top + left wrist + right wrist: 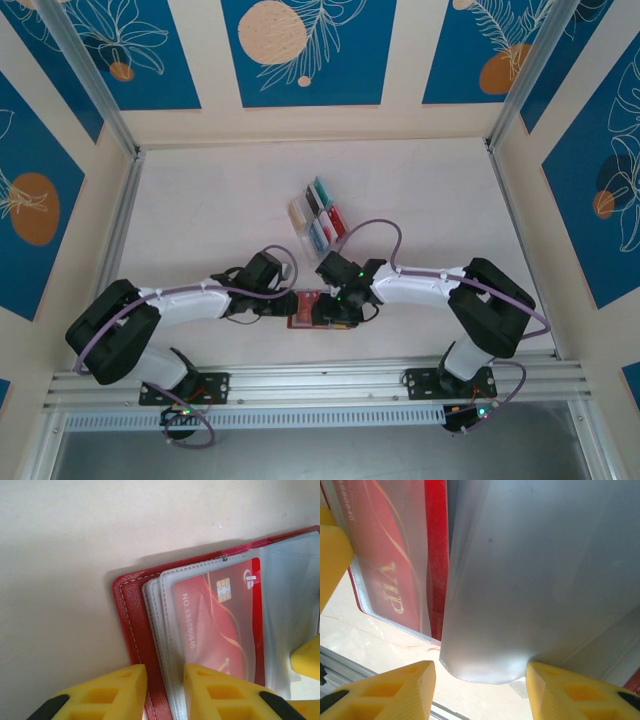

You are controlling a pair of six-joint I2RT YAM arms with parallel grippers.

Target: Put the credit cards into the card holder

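Note:
The red card holder lies open on the table near the front rail, between both arms. In the left wrist view its stitched cover and clear sleeves show, with a red credit card inside the top sleeve. My left gripper is part open over the holder's left edge, one pad on the cover and the other on the sleeve stack. My right gripper stands open around a lifted, bowed frosted sleeve, which touches the right-hand finger. The red card lies beside it.
A clear slotted rack with several coloured cards stands behind the holder, mid-table. The aluminium front rail runs close below the holder. A right-gripper fingertip reaches into the left wrist view.

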